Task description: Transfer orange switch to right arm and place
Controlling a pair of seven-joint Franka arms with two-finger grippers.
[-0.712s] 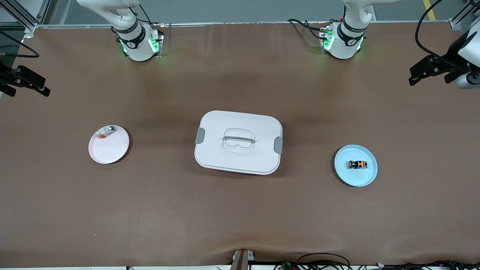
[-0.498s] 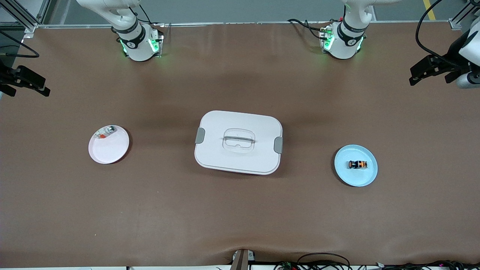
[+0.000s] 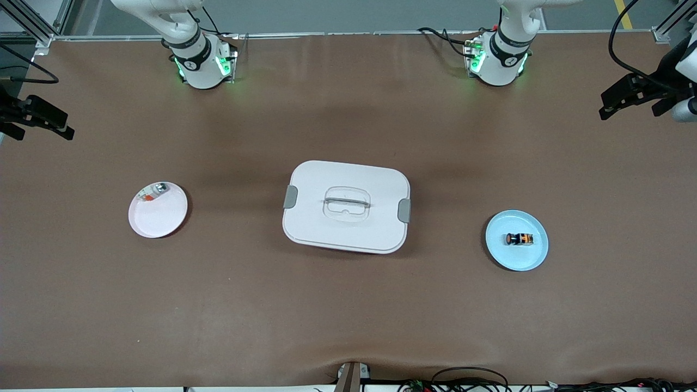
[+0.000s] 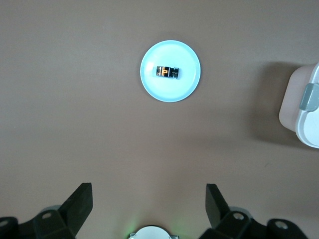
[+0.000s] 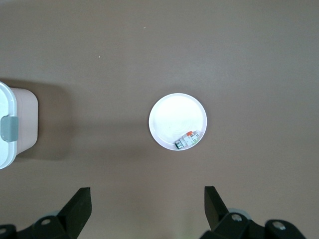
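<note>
The orange switch (image 3: pixel 519 238) lies on its side on a light blue plate (image 3: pixel 517 258) toward the left arm's end of the table. In the left wrist view the switch (image 4: pixel 167 72) shows black with orange bands in the middle of its plate (image 4: pixel 172 92). My left gripper (image 3: pixel 605 106) hangs open high above the table's edge at that end, well away from the switch, and its jaws (image 4: pixel 149 188) are empty. My right gripper (image 3: pixel 64 128) waits open and empty over the table's other end (image 5: pixel 147 190).
A white lidded box (image 3: pixel 346 206) with grey latches stands mid-table between the two plates. A pale pink plate (image 3: pixel 158 218) toward the right arm's end holds a small silver-white part (image 3: pixel 155 190), which also shows in the right wrist view (image 5: pixel 188 140).
My left gripper has risen slightly at the left arm's end of the table. The switch, the plates, the box and my right gripper have not moved.
</note>
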